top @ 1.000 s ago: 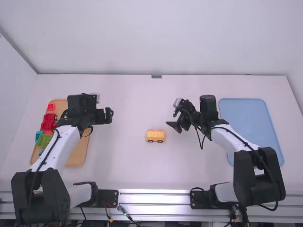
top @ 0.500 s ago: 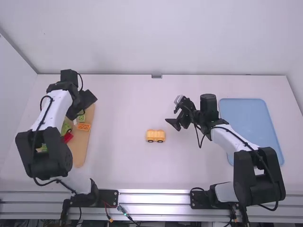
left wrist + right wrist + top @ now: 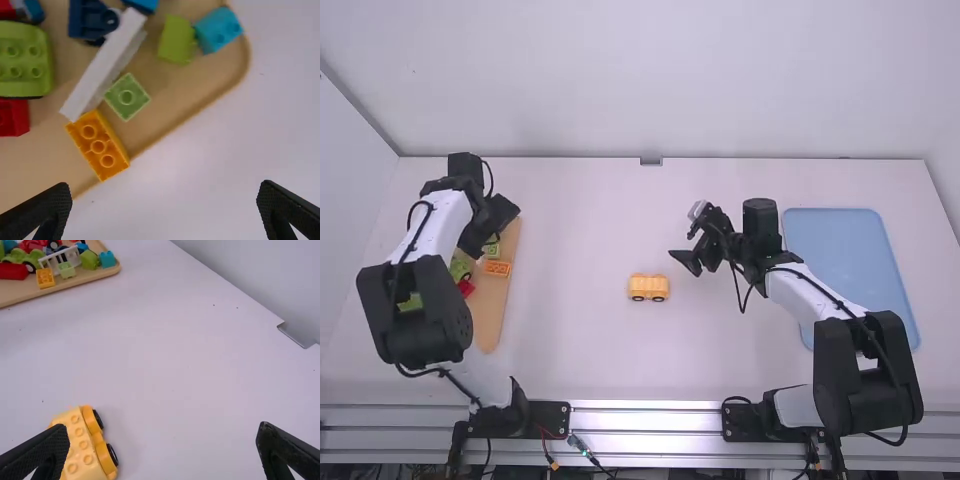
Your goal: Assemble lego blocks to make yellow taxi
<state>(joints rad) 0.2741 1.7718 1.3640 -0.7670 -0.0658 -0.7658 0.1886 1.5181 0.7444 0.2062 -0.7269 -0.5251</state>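
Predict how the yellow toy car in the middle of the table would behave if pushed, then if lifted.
The yellow toy car would probably roll if pushed lengthwise, as it sits on black wheels. Lifted, it should stay stiff, since its studded body looks like hard plastic. Being low, it seems unlikely to tip easily.

In the high view, the left arm (image 3: 438, 225) is hiding one part of the wooden tray (image 3: 490, 320). The left wrist view cuts off the large green block (image 3: 25, 86), and the light blue block (image 3: 212, 26) is blurred. The right wrist view cuts off the yellow car (image 3: 78, 446).
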